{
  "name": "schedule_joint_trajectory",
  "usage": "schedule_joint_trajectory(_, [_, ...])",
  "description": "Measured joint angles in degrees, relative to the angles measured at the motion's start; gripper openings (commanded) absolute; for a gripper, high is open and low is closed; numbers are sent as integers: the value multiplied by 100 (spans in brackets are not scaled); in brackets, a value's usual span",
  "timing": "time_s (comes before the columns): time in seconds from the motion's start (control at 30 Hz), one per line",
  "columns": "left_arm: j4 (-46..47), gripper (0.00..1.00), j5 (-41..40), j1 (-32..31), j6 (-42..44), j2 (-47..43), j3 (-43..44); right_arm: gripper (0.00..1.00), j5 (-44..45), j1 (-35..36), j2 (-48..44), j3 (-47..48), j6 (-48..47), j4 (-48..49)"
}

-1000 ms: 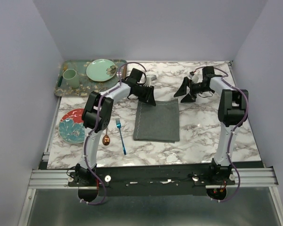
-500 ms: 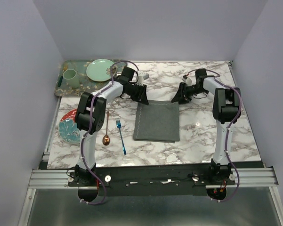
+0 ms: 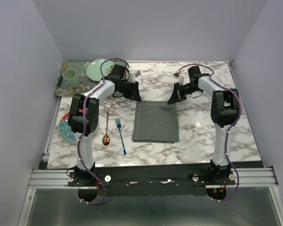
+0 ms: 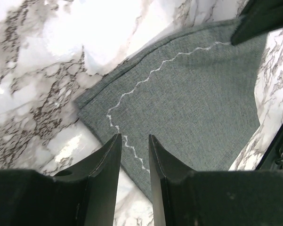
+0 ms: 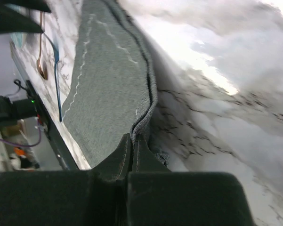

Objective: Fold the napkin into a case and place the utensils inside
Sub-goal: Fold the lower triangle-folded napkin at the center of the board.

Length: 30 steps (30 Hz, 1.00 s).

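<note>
The dark grey napkin lies folded flat on the marble table. My right gripper is at its far right corner, shut on the cloth's edge, which is lifted slightly into the closed jaws. My left gripper hovers at the far left corner, its jaws narrowly open over the stitched border with nothing pinched. The blue fork and the copper spoon lie left of the napkin, side by side.
A patterned green tray at the back left holds a pale green plate and a green cup. A red and teal plate sits at the left edge, partly behind my left arm.
The right gripper has moved left onto the napkin's far right corner and closed on it. The left gripper has drawn back left to the far left corner, still open.
</note>
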Motion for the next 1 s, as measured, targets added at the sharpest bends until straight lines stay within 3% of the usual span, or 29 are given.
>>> schedule_joint_trajectory(0.27, [63,38,-111,249,2,-282,-306,0,415,704,-920,-385,-1305,22])
schedule_joint_trajectory(0.53, [131,38,-131,492,-2,-533,-678,1,1016,1283,-1246,-962,-2686,31])
schedule_joint_trajectory(1.0, [151,38,-151,761,127,-706,-918,1,1495,1683,-2251,-2044,-5484,28])
